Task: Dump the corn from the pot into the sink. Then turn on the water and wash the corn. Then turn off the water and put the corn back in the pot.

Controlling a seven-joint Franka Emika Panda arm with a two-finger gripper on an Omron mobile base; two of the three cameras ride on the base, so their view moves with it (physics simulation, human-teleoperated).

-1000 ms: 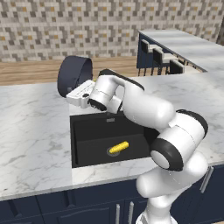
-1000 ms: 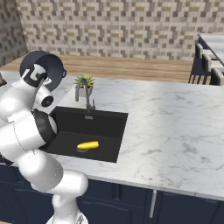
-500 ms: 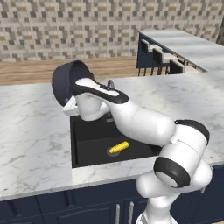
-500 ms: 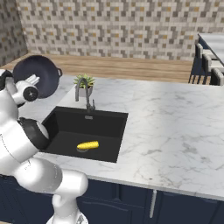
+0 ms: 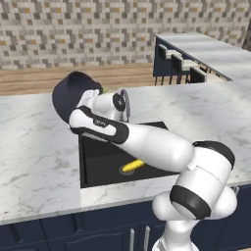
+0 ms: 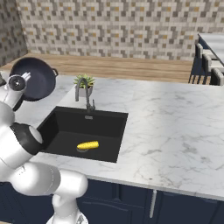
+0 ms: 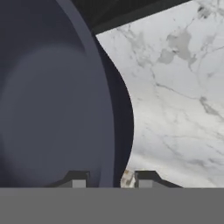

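Clamped on the rim of the pot point(image 7: 57, 100), the end effector point(image 7: 109, 179) has one fingertip inside the wall and one outside, holding the dark vessel tipped on its side in the air above the marble bench point(image 5: 34, 152), left of the sink point(image 5: 100, 162). To the right, the corn point(image 5: 133, 165) lies on the black basin floor beside the round drain point(image 6: 81, 149). Behind the basin stand the faucet point(image 6: 84, 92) and a small potted plant point(image 6: 84, 82).

We see a mosaic tile wall point(image 6: 122, 26) above a wooden floor point(image 6: 131, 70). White marble counter point(image 6: 175, 131) tops navy cabinets point(image 6: 183, 210). Stools point(image 5: 179, 66) stand beside an island.
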